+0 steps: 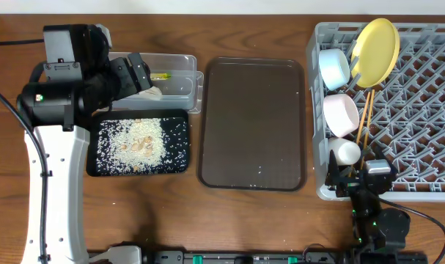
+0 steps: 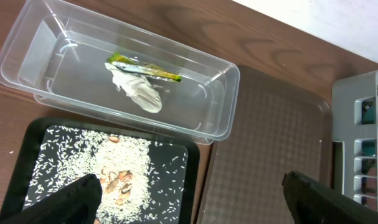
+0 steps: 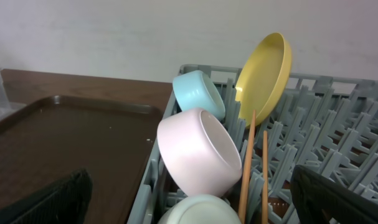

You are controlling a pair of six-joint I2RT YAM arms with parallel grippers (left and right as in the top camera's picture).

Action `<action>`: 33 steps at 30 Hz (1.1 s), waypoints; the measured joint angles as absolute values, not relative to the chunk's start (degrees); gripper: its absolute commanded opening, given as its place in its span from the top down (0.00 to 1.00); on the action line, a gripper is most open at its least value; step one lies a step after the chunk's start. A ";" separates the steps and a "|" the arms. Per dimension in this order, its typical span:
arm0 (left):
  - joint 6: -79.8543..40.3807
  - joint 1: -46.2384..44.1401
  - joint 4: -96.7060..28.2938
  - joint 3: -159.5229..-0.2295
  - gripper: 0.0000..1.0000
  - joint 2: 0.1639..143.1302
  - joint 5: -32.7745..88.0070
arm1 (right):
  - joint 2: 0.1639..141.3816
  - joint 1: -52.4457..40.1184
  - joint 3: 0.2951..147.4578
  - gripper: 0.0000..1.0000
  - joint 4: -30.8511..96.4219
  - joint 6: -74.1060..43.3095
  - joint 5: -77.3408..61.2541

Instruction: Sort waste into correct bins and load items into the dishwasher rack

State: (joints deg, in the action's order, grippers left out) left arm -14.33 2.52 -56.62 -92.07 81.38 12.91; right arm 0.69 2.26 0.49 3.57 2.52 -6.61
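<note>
The green-and-yellow wrapper (image 2: 143, 70) and the crumpled white napkin (image 2: 137, 92) lie inside the clear tub (image 2: 229, 71). Rice with pale scraps (image 2: 114, 177) covers the flat black tray (image 1: 179, 163). My left gripper (image 2: 195, 202) hangs open above the clear tub, holding nothing. In the grey rack (image 1: 427, 95) the yellow plate (image 1: 376, 50), light blue bowl (image 1: 333, 67), pale pink bowl (image 1: 341, 114) and white cup (image 1: 344, 152) stand along the left wall, with two chopsticks (image 1: 365, 117) beside them. My right gripper (image 1: 358, 180) is open at the rack's near left corner, empty.
A large dark brown serving tray (image 1: 251, 123) lies between the black tray and the rack, with a few stray rice grains on it. The left arm's white base (image 1: 57, 191) stands at the table's left front. Bare wood shows along the front edge.
</note>
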 measured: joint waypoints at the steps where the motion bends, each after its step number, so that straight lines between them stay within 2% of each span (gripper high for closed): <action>1: -14.33 2.52 -56.62 -92.07 0.04 81.38 12.91 | 0.69 2.26 0.49 0.01 3.57 2.52 -6.61; 29: -14.33 2.52 -57.56 -91.96 0.04 81.34 12.62 | 0.69 2.26 0.51 0.01 3.57 2.52 -6.59; 33: -14.17 2.55 -51.88 -88.40 0.04 79.44 11.29 | 0.69 2.26 0.49 0.01 3.57 2.52 -6.57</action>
